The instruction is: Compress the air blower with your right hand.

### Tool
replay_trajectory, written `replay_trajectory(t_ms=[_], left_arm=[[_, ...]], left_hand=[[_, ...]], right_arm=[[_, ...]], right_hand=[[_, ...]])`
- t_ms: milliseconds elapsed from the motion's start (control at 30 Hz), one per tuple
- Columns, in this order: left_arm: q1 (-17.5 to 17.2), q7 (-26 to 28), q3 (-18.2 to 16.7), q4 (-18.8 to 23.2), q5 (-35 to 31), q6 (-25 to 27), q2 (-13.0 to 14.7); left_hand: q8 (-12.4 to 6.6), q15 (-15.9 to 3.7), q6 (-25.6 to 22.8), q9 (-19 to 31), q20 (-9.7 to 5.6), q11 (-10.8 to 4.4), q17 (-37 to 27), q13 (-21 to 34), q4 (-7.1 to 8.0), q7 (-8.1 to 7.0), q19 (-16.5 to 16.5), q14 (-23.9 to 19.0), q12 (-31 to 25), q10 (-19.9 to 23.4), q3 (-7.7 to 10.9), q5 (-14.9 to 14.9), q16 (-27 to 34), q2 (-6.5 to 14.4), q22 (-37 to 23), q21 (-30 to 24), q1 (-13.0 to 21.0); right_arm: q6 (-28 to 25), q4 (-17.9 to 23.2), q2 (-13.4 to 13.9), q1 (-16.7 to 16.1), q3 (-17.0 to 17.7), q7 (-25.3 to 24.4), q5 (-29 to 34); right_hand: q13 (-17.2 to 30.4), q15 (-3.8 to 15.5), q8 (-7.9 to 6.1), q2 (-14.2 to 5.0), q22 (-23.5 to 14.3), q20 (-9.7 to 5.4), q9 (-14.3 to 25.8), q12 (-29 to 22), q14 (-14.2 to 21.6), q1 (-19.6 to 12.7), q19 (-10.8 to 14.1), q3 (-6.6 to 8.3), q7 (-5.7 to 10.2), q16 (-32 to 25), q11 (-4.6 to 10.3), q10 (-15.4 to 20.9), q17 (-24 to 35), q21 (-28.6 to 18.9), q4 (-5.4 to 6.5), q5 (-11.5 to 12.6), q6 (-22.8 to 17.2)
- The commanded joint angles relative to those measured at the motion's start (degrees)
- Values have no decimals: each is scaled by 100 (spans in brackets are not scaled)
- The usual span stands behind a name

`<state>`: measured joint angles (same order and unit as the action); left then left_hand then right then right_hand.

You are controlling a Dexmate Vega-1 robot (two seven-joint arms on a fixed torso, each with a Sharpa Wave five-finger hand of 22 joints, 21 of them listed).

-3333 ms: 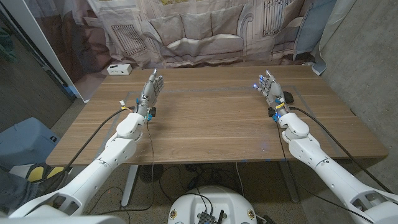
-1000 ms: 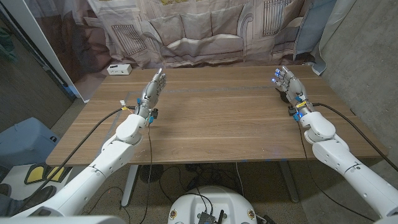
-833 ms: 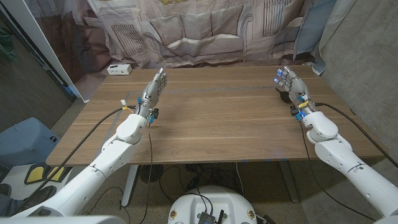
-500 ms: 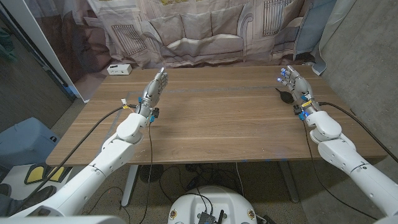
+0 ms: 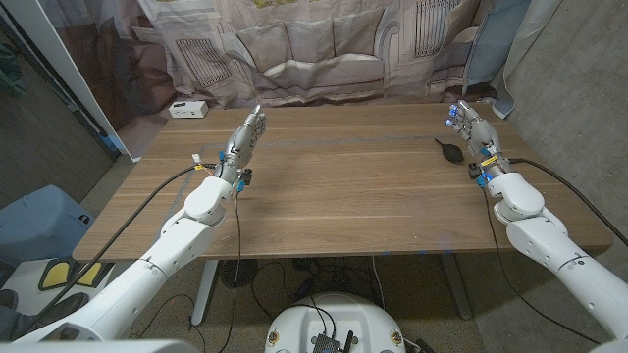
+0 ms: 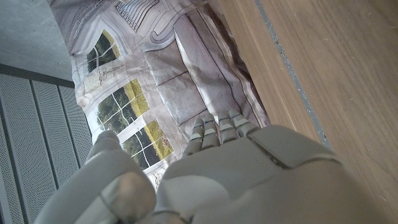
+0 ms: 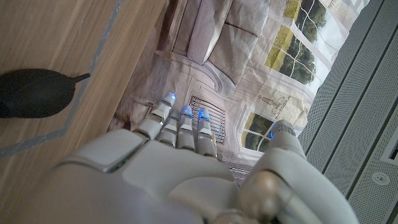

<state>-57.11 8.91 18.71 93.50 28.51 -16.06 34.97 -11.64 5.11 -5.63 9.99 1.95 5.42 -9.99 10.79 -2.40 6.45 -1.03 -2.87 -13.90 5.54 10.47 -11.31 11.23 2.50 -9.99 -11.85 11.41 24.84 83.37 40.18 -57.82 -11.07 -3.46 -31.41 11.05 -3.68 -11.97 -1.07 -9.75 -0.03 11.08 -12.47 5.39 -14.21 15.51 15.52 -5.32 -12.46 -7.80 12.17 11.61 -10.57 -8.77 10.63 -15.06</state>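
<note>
Table: wooden top; both arms reach onto it from the near corners in the head view.
Air blower: black, bulb-shaped, lying on its side on the table at about 2 o'clock from the table's centre, near the far right corner. Its thin nozzle points away from the right hand, toward 10 o'clock. In the right wrist view the air blower lies on the wood with the nozzle tip thin and slightly upturned.
Right hand: raised just beside the air blower, at its 3 o'clock side, apart from it. Fingers extended and slightly spread, grasping nothing; blue lights show at the fingertips. The right wrist view shows the right hand from behind, fingers straight and released.
Left hand: standing over the table at about 10 o'clock from the table's centre, well apart from the air blower. Fingers extended together, released, holding nothing. In the left wrist view the left hand shows its back, with the fingers straight.
White box: small, on the table's far left corner, at 11 o'clock from the left hand.
Curtain: printed with building and window motifs, hanging behind the table's far edge.
Cables: dark, running along both forearms.
</note>
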Motion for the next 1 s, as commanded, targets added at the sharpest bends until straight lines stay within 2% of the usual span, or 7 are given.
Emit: replay_trajectory(t_ms=[33, 300, 367, 400, 500, 667, 1000], left_arm=[[16, -14, 16, -5, -38, -9, -1], [8, -7, 7, -11, -57, -53, -6], [9, -3, 4, -16, -61, -67, -12], [9, -7, 3, -17, -60, -72, -13], [12, -2, 4, -20, -70, -83, -18], [26, -16, 15, -29, -79, -93, -26], [29, 3, 28, 16, -120, -80, -23]], left_hand=[[5, 3, -61, 32, 30, -8, -25, 31, -40, 10, -8, -30, 23, 45, 32, 26, -14, -8, -14, 6, 65], [10, 2, -74, 32, 34, 8, -25, 31, -52, 4, -9, -38, 30, 56, 36, 29, -17, -2, -15, 13, 74], [12, 0, -75, 32, 35, 6, -25, 32, -54, 6, -8, -37, 31, 58, 37, 30, -19, -1, -15, 14, 76], [13, 0, -75, 32, 33, 9, -25, 32, -55, 11, -11, -37, 32, 60, 38, 30, -19, 0, -15, 14, 77], [13, 8, -81, 32, 32, 12, -25, 32, -58, 15, -12, -41, 34, 62, 39, 31, -19, 1, -15, 15, 80], [16, 6, -87, 33, 33, 4, -25, 32, -64, 13, -13, -45, 36, 68, 41, 32, -21, 4, -15, 18, 84], [24, 2, -91, 33, 37, -9, -25, 33, -78, 13, -15, -58, 43, 82, 45, 35, -22, 10, -15, 25, 95]], right_arm=[[-59, -107, 110, 73, -4, -108, 232], [-40, -197, 159, 128, -5, -317, 499], [-39, -226, 168, 143, -8, -353, 546], [-48, -234, 178, 147, -9, -369, 568], [-108, -233, 214, 150, -11, -427, 626], [-169, -247, 256, 159, -18, -544, 745], [-311, -306, 341, 238, -83, -936, 1213]], right_hand=[[33, 33, -17, -6, -10, -41, 5, 4, -14, -99, 73, 20, 4, 22, 5, 23, 21, -41, 8, -14, -11], [34, 28, 3, -28, -6, -56, 5, 11, 58, -176, 200, 50, 10, 5, 29, 32, 15, -85, -13, -8, 17], [34, 34, 10, -32, -5, -61, 5, 13, 71, -204, 228, 59, 24, 5, 80, 37, 13, -91, -20, -7, 28], [34, 41, 13, -32, -4, -62, 5, 10, 90, -224, 240, 64, 41, 1, 43, 53, 12, -92, -25, -7, 32], [34, 33, 16, -32, -4, -55, 5, 15, 113, -241, 268, 68, 43, -5, 77, 50, 10, -99, -28, -7, 34], [36, 20, 19, -29, -3, -42, 6, 23, 107, -268, 290, 73, 37, 4, -10, 41, 10, -100, -31, -7, 34], [38, 17, 19, -29, -3, -28, 6, 26, 137, -311, 319, 83, 40, 0, 26, 47, 9, -102, -38, -5, 26]])
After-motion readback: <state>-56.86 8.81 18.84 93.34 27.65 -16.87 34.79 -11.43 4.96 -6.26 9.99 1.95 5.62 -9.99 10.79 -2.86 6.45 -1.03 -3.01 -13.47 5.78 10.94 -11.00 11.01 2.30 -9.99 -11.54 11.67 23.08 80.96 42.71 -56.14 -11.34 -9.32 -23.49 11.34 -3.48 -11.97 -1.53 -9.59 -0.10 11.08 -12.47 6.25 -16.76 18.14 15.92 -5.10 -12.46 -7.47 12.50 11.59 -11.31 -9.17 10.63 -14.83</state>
